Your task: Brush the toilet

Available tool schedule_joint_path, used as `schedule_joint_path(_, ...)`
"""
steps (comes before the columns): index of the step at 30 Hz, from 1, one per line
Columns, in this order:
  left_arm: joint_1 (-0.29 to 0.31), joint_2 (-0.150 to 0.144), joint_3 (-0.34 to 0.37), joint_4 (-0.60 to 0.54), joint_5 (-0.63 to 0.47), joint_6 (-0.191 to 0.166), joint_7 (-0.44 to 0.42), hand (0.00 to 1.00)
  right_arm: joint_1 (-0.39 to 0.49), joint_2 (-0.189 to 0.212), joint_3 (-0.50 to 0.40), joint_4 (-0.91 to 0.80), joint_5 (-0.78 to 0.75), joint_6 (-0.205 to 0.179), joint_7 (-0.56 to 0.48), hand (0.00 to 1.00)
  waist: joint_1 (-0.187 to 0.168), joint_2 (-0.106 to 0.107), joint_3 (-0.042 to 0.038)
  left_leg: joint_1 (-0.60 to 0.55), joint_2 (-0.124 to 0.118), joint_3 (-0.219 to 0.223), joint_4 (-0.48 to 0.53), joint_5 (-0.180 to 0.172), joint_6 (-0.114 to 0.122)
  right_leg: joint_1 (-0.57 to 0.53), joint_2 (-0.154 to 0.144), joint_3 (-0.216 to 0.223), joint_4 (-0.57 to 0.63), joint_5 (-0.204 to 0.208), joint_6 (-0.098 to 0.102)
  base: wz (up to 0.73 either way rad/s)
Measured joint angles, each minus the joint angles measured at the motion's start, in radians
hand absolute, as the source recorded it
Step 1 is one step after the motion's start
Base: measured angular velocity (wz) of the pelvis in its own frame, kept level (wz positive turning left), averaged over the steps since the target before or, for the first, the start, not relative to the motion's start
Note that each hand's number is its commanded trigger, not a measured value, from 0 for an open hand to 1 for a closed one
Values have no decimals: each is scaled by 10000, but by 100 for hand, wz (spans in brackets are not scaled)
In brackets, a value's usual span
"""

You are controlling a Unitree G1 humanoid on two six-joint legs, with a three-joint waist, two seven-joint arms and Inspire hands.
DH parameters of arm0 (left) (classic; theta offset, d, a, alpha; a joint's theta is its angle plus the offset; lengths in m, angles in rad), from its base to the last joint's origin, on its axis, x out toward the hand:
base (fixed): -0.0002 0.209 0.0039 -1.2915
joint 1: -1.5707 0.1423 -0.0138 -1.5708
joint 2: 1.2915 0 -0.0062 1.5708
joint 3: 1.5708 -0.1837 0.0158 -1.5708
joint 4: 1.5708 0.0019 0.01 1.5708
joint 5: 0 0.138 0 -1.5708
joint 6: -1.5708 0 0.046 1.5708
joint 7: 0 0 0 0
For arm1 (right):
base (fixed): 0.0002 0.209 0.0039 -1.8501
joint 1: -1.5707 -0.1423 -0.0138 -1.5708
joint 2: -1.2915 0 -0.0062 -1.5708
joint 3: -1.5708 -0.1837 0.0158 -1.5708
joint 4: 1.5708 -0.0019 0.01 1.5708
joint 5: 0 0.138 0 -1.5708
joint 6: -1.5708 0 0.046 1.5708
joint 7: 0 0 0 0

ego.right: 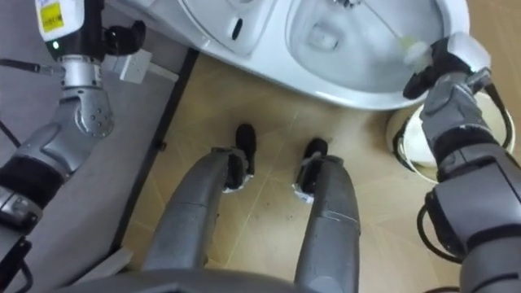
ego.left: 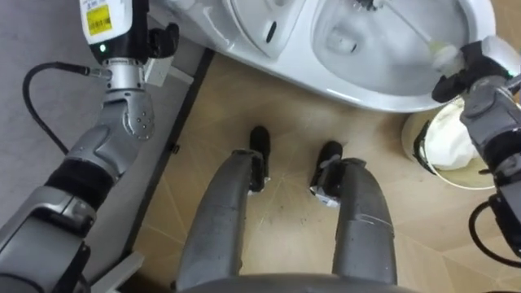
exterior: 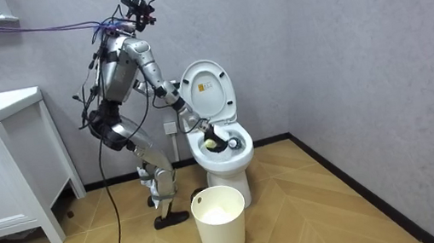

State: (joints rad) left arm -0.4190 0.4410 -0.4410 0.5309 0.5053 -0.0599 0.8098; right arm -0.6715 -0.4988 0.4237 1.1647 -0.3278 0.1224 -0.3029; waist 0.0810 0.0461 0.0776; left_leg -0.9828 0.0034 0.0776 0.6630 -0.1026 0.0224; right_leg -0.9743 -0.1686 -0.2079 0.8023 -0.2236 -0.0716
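right robot hand (ego.left: 474, 69) clamps the toilet brush (ego.left: 411, 28), its handle running toward 10 o'clock into the toilet (ego.left: 366, 94); yellow label (ego.left: 98, 18) unreadable.

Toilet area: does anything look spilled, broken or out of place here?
Nothing stands out. The toilet has its lid up, the right hand holds the brush inside it, and the white bin stands upright on the floor close by. No spill or damage shows.
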Motion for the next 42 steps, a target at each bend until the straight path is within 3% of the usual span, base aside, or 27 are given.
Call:
schedule_joint_path(7,-146,-48,13,-1,-4,298,-667,0,-6,116,110,-38,-1596,11,-58,100,101,50,-10,87,13,-4,164,-13,41,156,-1,-119,15,56,73,-3)
schedule_joint_path(11,-254,-274,-66,61,-11,397,-1240,0,31,180,756,-210,-3079,356,169,100,511,368,15,335,168,4,145,-44,69,487,186,-142,-235,79,60,-9)
schedule_joint_path(15,-320,-308,-111,43,-23,226,-1370,0,325,-199,1933,-863,-4205,647,1110,100,929,623,24,244,298,-33,96,-68,40,462,244,-216,-446,175,-18,-7)
schedule_joint_path(17,-295,-279,-114,32,-38,96,-1465,0,508,-293,2110,-1083,-4326,823,1450,100,1113,656,3,268,390,-1,35,-79,-24,485,333,-216,-585,262,-2,-12)
schedule_joint_path(21,-160,-203,88,15,-319,-167,-1407,0,1114,-328,2081,-2335,-4756,1220,1695,100,1044,704,-15,357,601,-194,-148,-76,-203,779,654,-433,-1082,418,-219,-5)
schedule_joint_path(25,237,-153,225,2,-599,-339,-1227,0,1953,-435,1795,-3868,-5122,1478,2262,100,898,695,-28,622,764,-260,-270,-114,-273,1151,847,-502,-1476,449,-283,-5)
schedule_joint_path(26,338,-132,253,-47,-598,-353,-1182,0,2296,-628,1794,-4426,-5142,1577,2408,100,872,675,-46,672,762,-254,-273,-140,-304,1186,857,-466,-1469,437,-296,0)
schedule_joint_path(29,1114,333,482,-907,-624,-408,-1172,0,3439,-1131,1422,-6330,-5511,1650,2994,100,588,619,-135,627,840,-268,-238,-249,-348,1185,969,-422,-1571,406,-314,-5)
schedule_joint_path(32,1886,500,749,-1372,-625,-432,-999,0,4857,-1351,1061,-8290,-6259,1826,3602,100,306,386,-405,662,891,-235,-229,-390,-380,1218,1014,-389,-1624,396,-324,-7)
schedule_joint_path(33,2104,498,808,-1486,-624,-434,-937,0,5320,-1386,905,-8853,-6470,1915,3804,100,164,351,-445,725,897,-232,-208,-436,-373,1297,1021,-384,-1629,376,-300,0)
schedule_joint_path(37,2718,499,844,-2004,-607,-456,-1036,0,6928,-1518,237,-10212,-7010,2092,4197,100,-16,286,-485,1053,869,-178,-191,-610,-292,1648,992,-327,-1662,267,-178,-2)
schedule_joint_path(39,3281,527,828,-2187,-606,-527,-1164,0,7988,-1518,49,-10940,-7636,2292,4289,100,-83,133,-579,1451,867,-53,-216,-735,-261,1998,978,-230,-1707,163,-95,-7)
schedule_joint_path(42,3712,518,829,-2098,-591,-532,-1426,0,8743,-1685,-170,-10884,-8208,2286,4263,100,-197,-41,-577,2107,839,-55,-242,-886,-233,2708,923,-299,-1798,-16,-6,7)
